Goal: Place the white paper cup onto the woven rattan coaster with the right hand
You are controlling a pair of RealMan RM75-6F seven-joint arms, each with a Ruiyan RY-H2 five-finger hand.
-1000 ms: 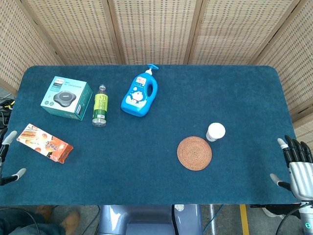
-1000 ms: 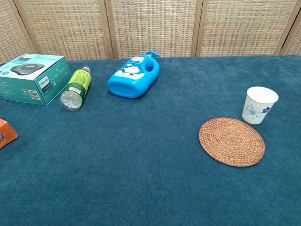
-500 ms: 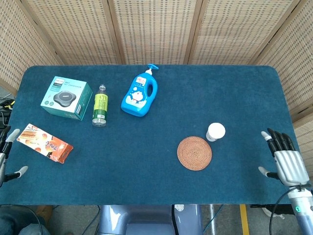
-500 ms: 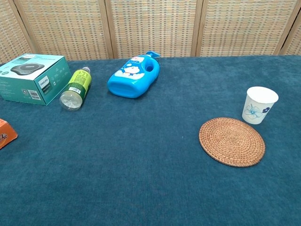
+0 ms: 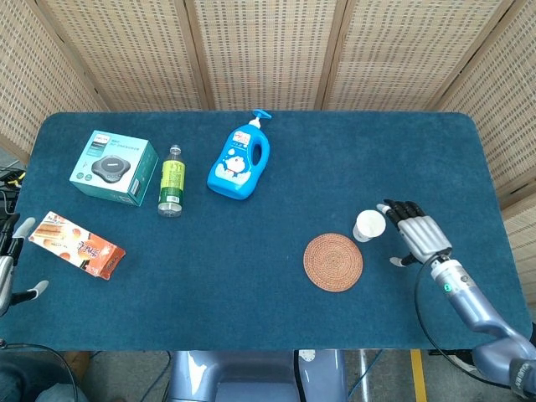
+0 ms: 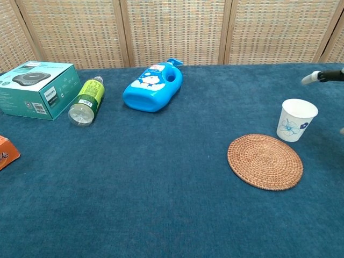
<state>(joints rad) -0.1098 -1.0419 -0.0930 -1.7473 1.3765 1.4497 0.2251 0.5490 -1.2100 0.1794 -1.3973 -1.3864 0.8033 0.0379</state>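
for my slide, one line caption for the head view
Right hand, fingers spread, nears the upright white paper cup beside the woven rattan coaster.

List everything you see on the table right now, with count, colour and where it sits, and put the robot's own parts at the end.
paper cup: 1, white with a blue flower, upright just right of and behind the coaster
rattan coaster: 1, brown, right of centre, bare
pump bottle: 1, blue, lying at the back centre
drink bottle: 1, green label, lying left of the pump bottle
box: 1, teal, back left
snack packet: 1, orange, left edge
table: 1, dark blue cloth
right hand: 1, black and silver, fingers apart, beside the cup, holding nothing
left hand: 1, at the left edge, mostly cut off
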